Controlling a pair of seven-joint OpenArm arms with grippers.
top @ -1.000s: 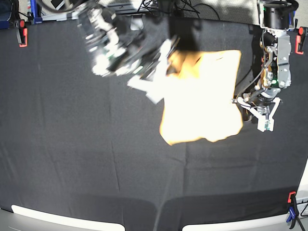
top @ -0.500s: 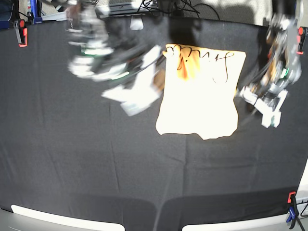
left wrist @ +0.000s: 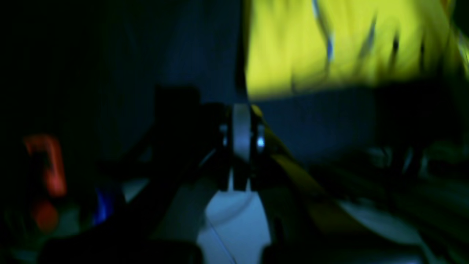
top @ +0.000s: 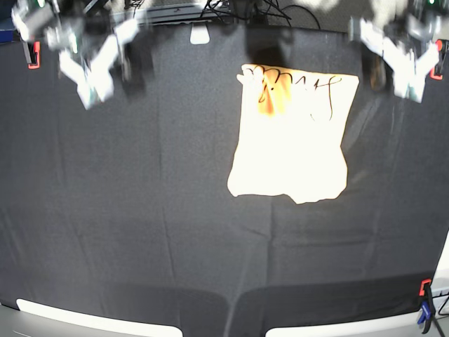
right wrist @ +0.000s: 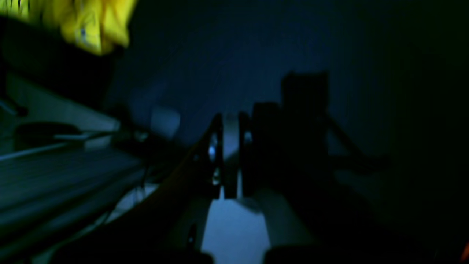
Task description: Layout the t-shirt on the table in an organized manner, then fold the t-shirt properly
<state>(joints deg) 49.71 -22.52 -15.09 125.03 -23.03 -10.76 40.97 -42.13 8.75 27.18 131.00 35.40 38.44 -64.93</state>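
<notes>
t-shirt (top: 291, 137) lies flat on table (top: 140, 210).

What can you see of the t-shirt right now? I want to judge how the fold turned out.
The t-shirt lies flat on the table, toward the far side, folded into a compact, roughly rectangular block. It glares almost white, with an orange patch and dark lettering near its far edge. Its near edge is uneven. No sleeves stick out. Neither the left gripper nor the right gripper touches it; both are blurred, off to its sides.
</notes>
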